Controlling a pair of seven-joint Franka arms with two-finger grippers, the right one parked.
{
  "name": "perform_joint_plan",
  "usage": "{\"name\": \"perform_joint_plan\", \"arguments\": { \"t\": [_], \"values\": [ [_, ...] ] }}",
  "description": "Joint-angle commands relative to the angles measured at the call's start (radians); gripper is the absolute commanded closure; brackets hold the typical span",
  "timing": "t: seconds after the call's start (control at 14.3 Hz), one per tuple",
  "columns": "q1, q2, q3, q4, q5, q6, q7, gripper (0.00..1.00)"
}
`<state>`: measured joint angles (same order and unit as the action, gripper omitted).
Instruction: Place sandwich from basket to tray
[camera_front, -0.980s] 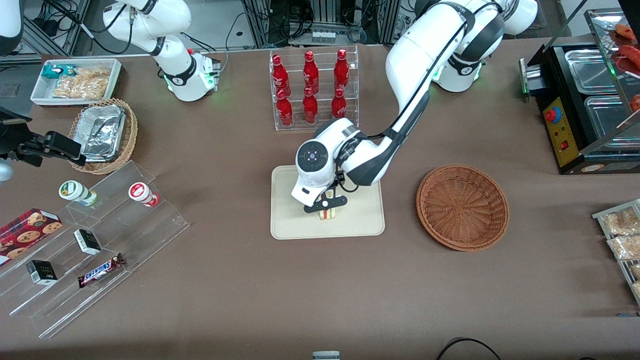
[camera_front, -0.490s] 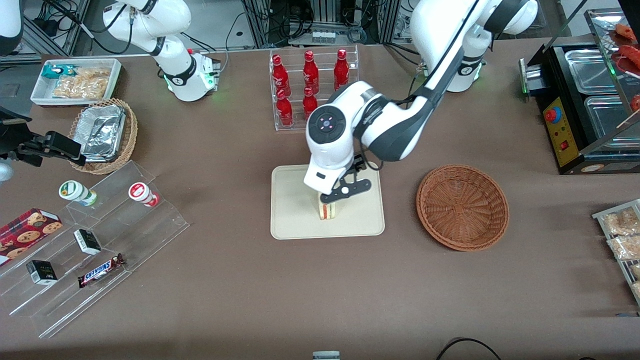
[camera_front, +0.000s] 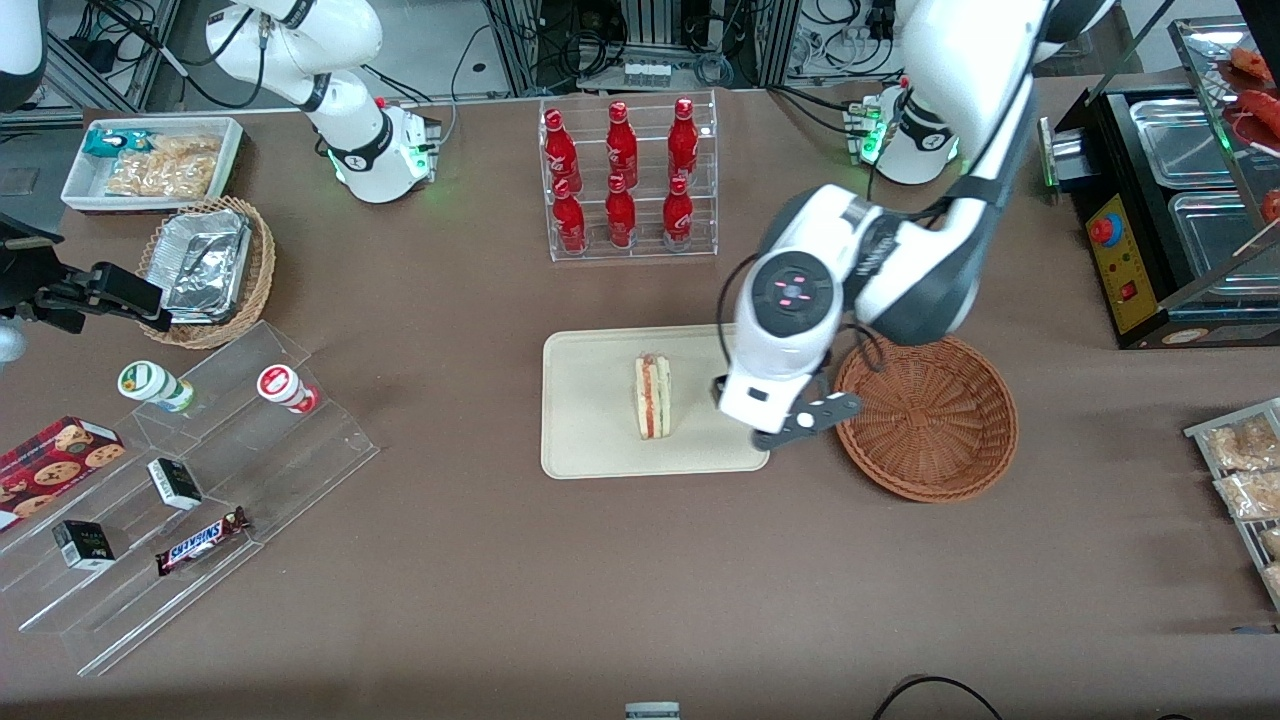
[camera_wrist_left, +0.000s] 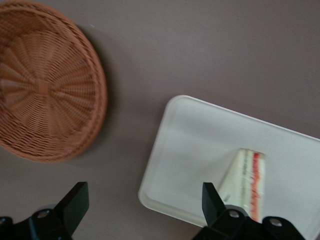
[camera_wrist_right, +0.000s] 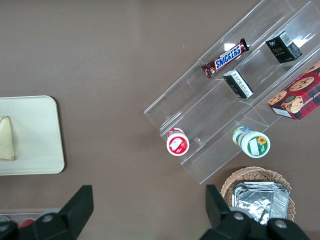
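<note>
Sandwich (camera_front: 652, 396) standing on its edge on the tray (camera_front: 590, 440), about the middle of the tray and a little toward the edge facing the basket, cut face with red and green layers turned upward. Nothing touching it. Tray flat on the brown table (camera_front: 500, 560), nearer the front camera than the clear rack of red bottles (camera_front: 627, 177).

Gripper (camera_front: 800, 425) released, fingers spread wide with nothing between them, raised above the table over the gap between the tray's corner and the basket (camera_front: 925, 415). In the wrist view, same spread fingers (camera_wrist_left: 72, 205), the sandwich (camera_wrist_left: 245, 182) apart from them on the tray (camera_wrist_left: 190, 145), and the basket (camera_wrist_left: 45, 90) with nothing in it.

Judged from this: placing step done, sandwich delivered and let go; withdrawal from the tray in hand. Nothing left in the basket to fetch. Next move calls only for lifting clear and backing toward the working arm's end of the table, without sweeping low across the basket rim or back over the tray, since the sandwich stands on a narrow edge and would likely tip at a light knock.
</note>
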<state>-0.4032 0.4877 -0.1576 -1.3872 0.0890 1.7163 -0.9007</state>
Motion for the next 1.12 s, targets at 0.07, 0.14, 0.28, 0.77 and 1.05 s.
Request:
{"name": "perform_joint_plan", "arguments": {
  "t": [0.07,0.14,0.28,0.77,1.05],
  "values": [
    [0.108,-0.205,-0.010,-0.235,0.001,0.005,0.159,0.00],
    [0.144,-0.257,-0.013,-0.280,-0.003,0.005,0.211,0.00],
    [0.252,-0.325,-0.069,-0.343,-0.009,0.005,0.329,0.00],
    [0.544,-0.510,-0.143,-0.372,-0.068,-0.182,0.862,0.00],
    [0.543,-0.555,-0.100,-0.314,-0.054,-0.204,0.887,0.00]
  ]
}}
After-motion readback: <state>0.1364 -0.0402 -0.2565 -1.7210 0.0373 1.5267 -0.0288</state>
